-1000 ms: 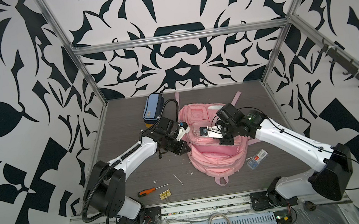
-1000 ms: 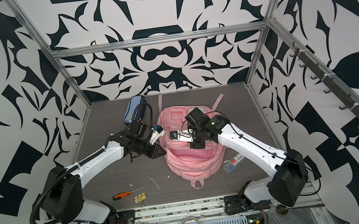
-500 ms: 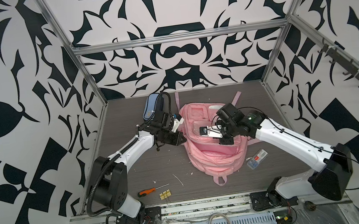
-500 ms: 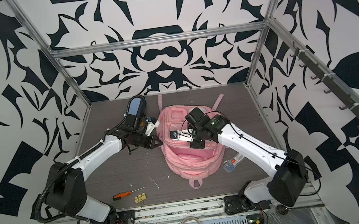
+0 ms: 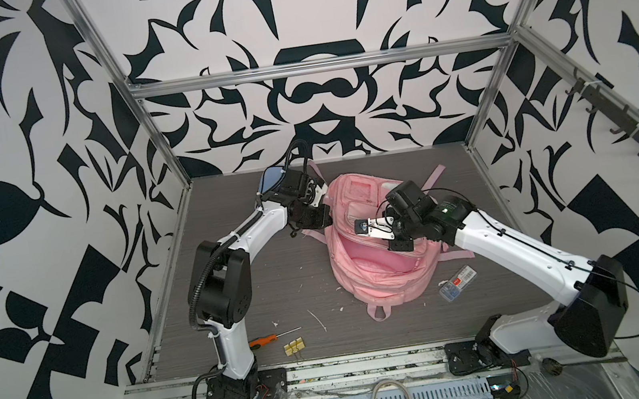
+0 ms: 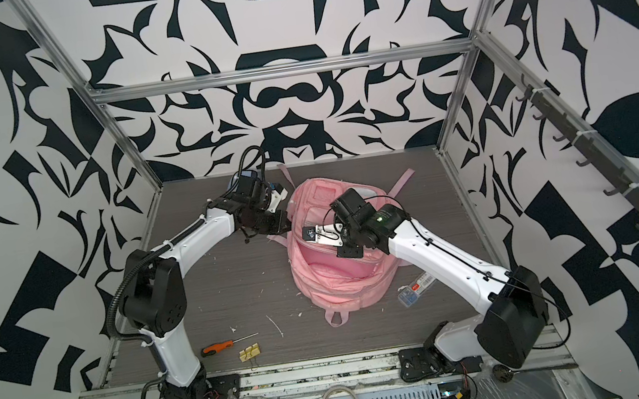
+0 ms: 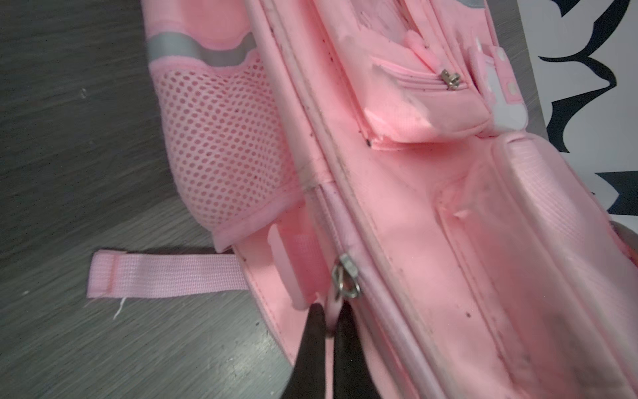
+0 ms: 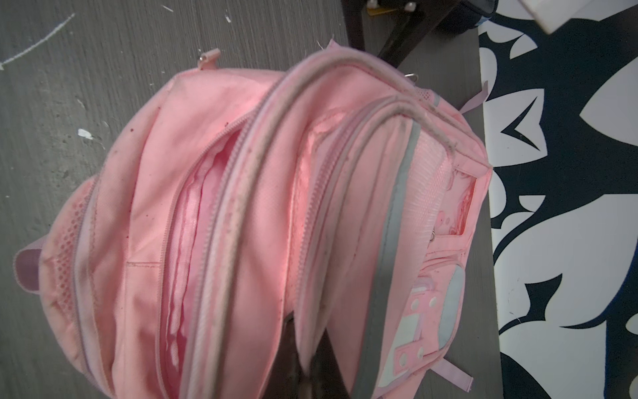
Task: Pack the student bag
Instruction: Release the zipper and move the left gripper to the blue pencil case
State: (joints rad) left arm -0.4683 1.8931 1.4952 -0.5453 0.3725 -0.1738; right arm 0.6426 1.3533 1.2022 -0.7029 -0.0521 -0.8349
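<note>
Box (image 5: pixel 457 282) right of student bag (image 5: pixel 380 289)

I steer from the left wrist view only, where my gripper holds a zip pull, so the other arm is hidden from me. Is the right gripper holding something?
Observer: Yes, the right gripper is shut on the student bag, pinching a fabric edge beside the open main compartment.
Operator: Does anything lie outside the bag on that side?
Observer: A small clear box lies there, close beside the bag.
Operator: And near my arm's base?
Observer: An orange-handled screwdriver lies there, apart from the bag.
</note>
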